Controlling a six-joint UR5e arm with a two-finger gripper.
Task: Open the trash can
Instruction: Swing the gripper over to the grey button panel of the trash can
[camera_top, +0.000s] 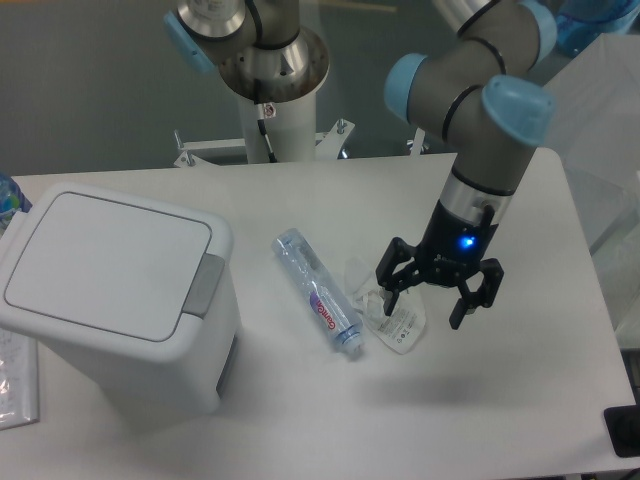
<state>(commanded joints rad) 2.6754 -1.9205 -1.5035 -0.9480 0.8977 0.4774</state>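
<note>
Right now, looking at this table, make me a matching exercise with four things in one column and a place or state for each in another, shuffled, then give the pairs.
Things:
1. trash can
2. clear plastic bottle
3. gripper
4. crumpled clear wrapper

Places or states:
A. jaws spread apart, holding nothing, right of centre
B. lying on its side in the middle of the table
C. at the table's left, lid shut
D. on the table between the bottle and the jaws

Pairs: 1-C, 2-B, 3-A, 4-D
</note>
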